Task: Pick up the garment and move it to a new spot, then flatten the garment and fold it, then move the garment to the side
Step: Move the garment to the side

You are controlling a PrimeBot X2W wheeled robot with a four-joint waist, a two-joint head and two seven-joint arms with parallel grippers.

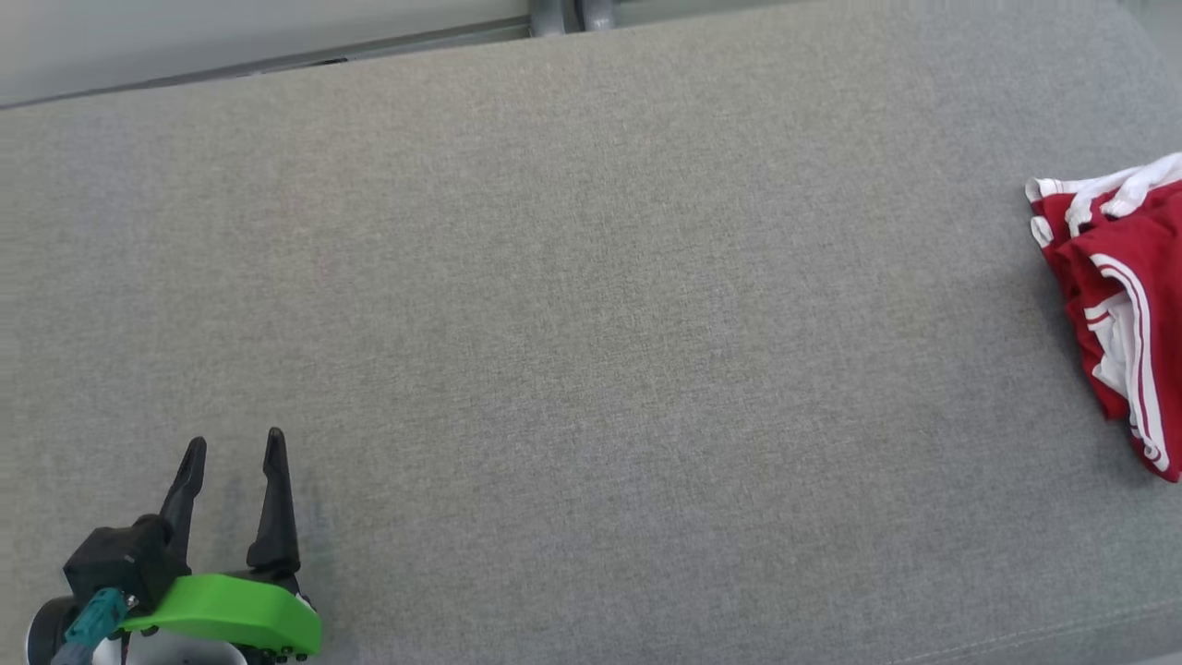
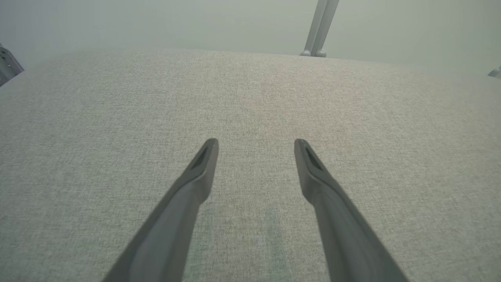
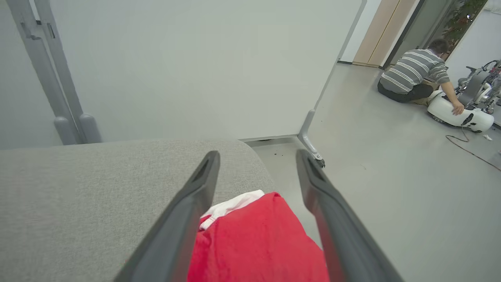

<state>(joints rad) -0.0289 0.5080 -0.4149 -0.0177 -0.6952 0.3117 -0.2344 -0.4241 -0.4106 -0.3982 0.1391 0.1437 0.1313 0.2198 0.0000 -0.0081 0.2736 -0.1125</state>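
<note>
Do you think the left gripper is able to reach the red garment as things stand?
Probably not easily. The left gripper sits open at the near left of the grey cushion, while the red garment lies at its far right edge. Nothing blocks the way, but the stretch looks long.

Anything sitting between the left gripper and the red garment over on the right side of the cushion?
Nothing visible. In the head view, bare grey cushion lies between the left gripper, open at lower left, and the red garment at the right edge. The right gripper is open, with the garment showing between its fingers.
</note>
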